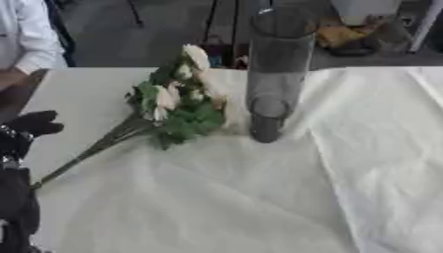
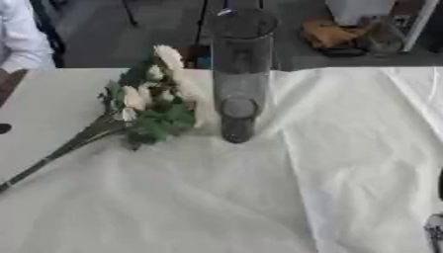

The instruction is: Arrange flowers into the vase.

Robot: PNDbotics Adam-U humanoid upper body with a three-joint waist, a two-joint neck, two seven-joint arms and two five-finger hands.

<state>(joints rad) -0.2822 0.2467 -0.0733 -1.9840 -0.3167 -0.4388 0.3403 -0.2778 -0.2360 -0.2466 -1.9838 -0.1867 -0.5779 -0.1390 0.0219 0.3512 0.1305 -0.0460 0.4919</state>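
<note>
A tall clear glass vase (image 1: 275,74) stands upright at the middle back of the table. Just left of it lies a bunch of white flowers (image 1: 177,96) with green leaves, blooms close to the vase's base. The long stems (image 1: 86,153) run down toward the lower left. My left hand (image 1: 30,127), black, shows at the left edge, above the stem ends and apart from them, relaxed and holding nothing. Only a grey sliver of my right hand (image 2: 435,231) shows at the lower right edge, far from the flowers.
A creased white cloth (image 2: 346,163) covers the front and right of the table. The bare tabletop (image 1: 78,94) shows at the left. Beyond the far edge, on the floor, are a white bin (image 1: 363,10) and orange clutter (image 1: 339,34).
</note>
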